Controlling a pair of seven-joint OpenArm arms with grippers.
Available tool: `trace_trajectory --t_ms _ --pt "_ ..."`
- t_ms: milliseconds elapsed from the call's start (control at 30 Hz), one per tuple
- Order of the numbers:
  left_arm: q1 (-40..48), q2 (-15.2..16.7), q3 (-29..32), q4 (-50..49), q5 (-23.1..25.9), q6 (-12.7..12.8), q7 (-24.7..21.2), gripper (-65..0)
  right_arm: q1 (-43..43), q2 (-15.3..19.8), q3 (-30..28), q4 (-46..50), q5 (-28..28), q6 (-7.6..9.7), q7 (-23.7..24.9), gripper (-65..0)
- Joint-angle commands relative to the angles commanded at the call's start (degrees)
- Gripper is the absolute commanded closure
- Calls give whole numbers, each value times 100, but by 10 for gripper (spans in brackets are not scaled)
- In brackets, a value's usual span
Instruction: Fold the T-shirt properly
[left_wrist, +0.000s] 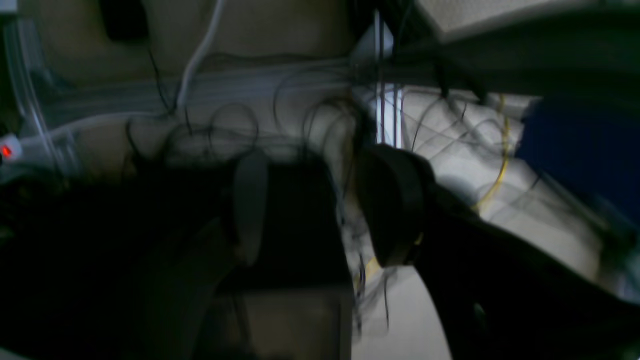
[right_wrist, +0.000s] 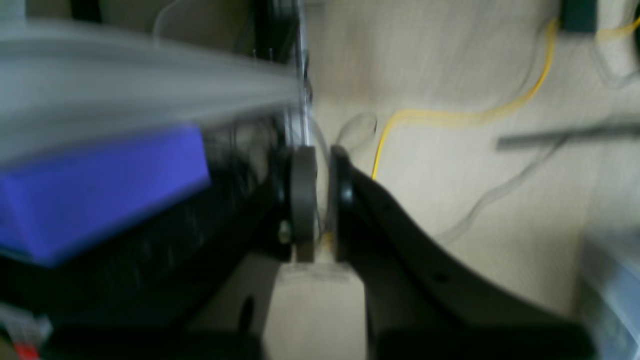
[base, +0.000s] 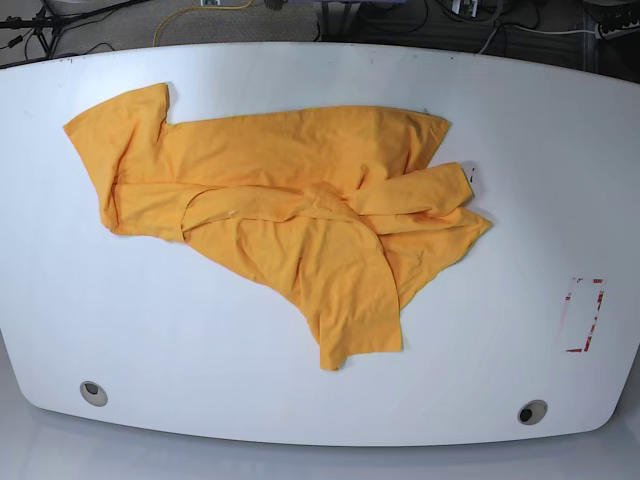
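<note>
The orange-yellow T-shirt (base: 300, 200) lies crumpled and partly folded over itself on the white table (base: 520, 150), one sleeve toward the far left and a flap reaching the front middle. Neither arm appears in the base view. In the blurred left wrist view, my left gripper (left_wrist: 322, 205) is open, with a wide gap between its fingers and only floor and cables behind it. In the right wrist view, my right gripper (right_wrist: 322, 200) has its pads nearly together, holding nothing, above floor. The shirt is in neither wrist view.
A red-marked rectangle (base: 583, 315) sits on the table's right side. Two round holes (base: 93, 392) (base: 532, 411) lie near the front edge. Cables run over the floor behind the table, including a yellow cable (right_wrist: 450, 117). A blue box (right_wrist: 100, 190) shows in the right wrist view.
</note>
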Motion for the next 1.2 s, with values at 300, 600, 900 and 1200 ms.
trace_trajectory --t_ms 300,600,900,1200 --pt "279 2 -319 440 -38 2 23 -289 -424 -2 -78 569 267 -9 84 -50" --pt "854 -2 -394 1475 -260 -10 459 -267 -1046 19 26 1631 812 26 -369 -53" --pt "1604 -76 -387 2411 -213 -51 473 -270 -1657 50 -189 2460 854 71 -459 -52" --pt "1934 -128 -354 2812 -188 -52 457 -270 -1987 66 -407 2831 786 72 -432 -52"
